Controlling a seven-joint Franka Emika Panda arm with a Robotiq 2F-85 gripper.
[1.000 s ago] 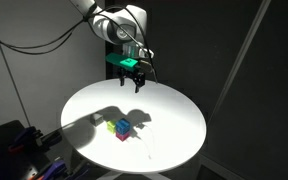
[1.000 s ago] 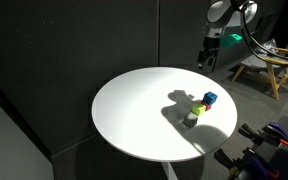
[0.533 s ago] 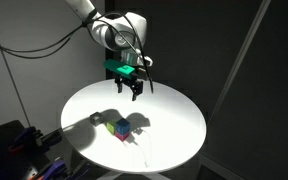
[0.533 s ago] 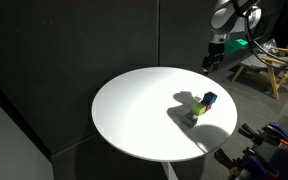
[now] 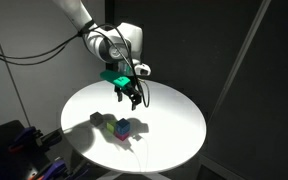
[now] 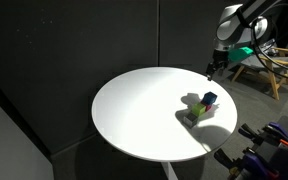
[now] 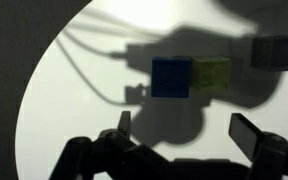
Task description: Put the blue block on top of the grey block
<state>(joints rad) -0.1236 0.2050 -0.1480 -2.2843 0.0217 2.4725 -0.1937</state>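
Four cubes lie ahead of the gripper (image 7: 183, 122).
Jaws spread, empty; blue block (image 7: 171, 77) just beside yellow-green cube (image 7: 212, 72), grey block (image 7: 277, 52) apart.

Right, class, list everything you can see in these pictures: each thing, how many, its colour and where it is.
table: one, white, round, middle of both exterior views
blue block: one, blue, on the magenta cube beside the yellow-green cube
yellow-green cube: one, yellow-green, right of the blue block in the wrist view
grey block: one, dark grey, on the table at the wrist view's right edge
magenta cube: one, magenta, in the cluster of cubes, hard to make out
wooden armchair: one, light wood, beyond the table
robot arm: one, white, reaching over the table
gripper: one, dark, above the blocks, jaws apart, holding nothing
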